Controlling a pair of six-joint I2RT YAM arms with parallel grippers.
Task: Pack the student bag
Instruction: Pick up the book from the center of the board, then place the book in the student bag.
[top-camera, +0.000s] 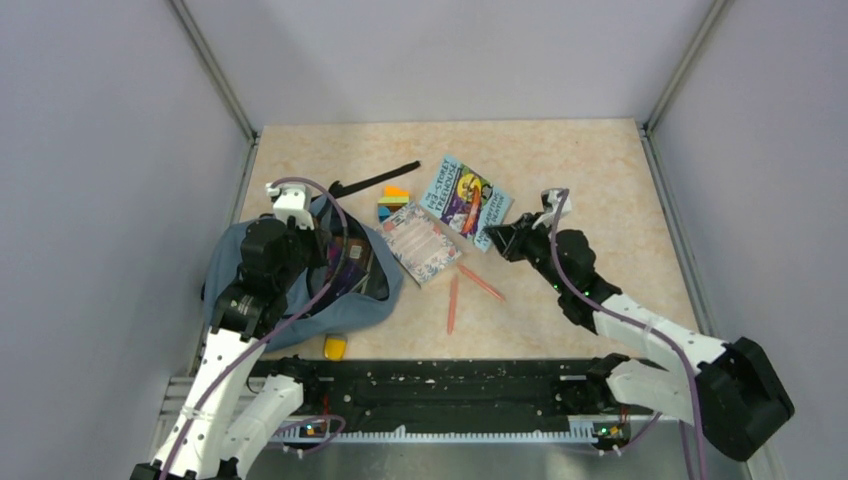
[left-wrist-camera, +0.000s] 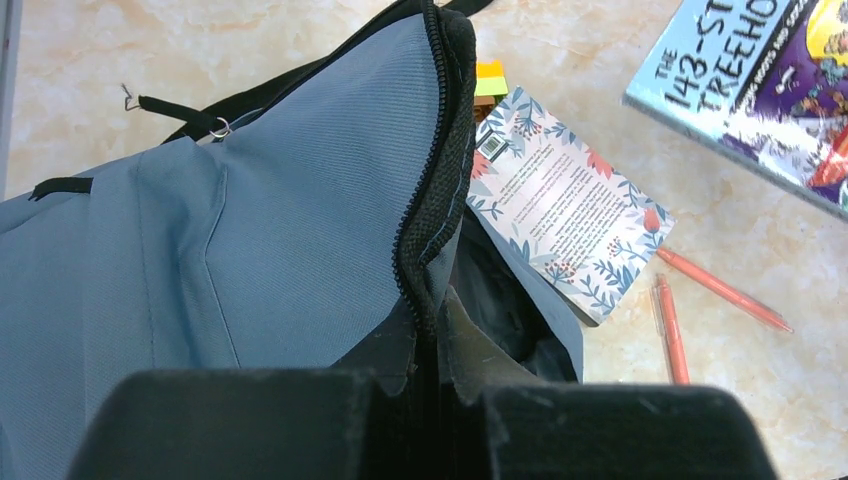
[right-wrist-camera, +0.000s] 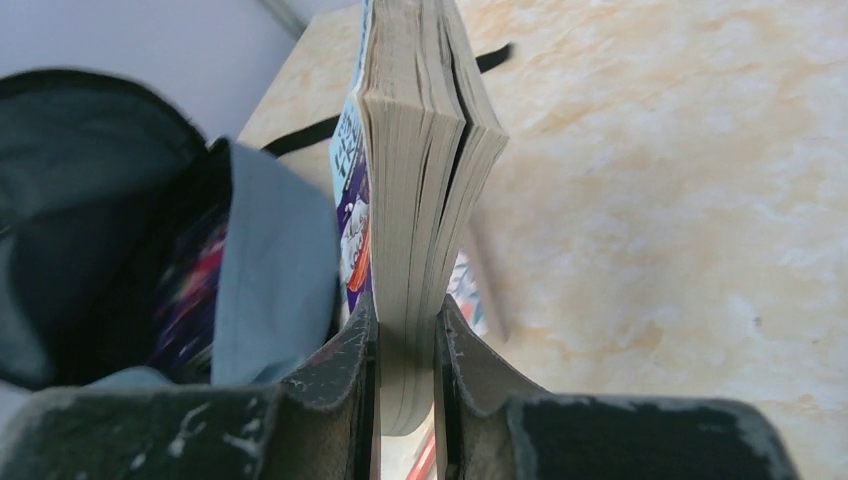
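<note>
The slate-blue student bag (top-camera: 262, 300) lies at the table's left with its mouth open, something colourful inside. My left gripper (top-camera: 300, 222) is shut on the bag's black zipper edge (left-wrist-camera: 432, 200) and holds it up. My right gripper (top-camera: 497, 238) is shut on a thick paperback book (top-camera: 465, 200) with a blue and purple cover. It grips the page edge (right-wrist-camera: 425, 200), with the book on edge in the right wrist view. The bag's opening (right-wrist-camera: 90, 210) lies to the book's left there.
A floral notebook (top-camera: 422, 243) lies against the bag's mouth, also in the left wrist view (left-wrist-camera: 565, 205). Two orange pens (top-camera: 468, 290) lie in front of it. Coloured blocks (top-camera: 392, 203) and a black strap (top-camera: 375, 181) lie behind. A yellow object (top-camera: 335, 347) lies at the near edge.
</note>
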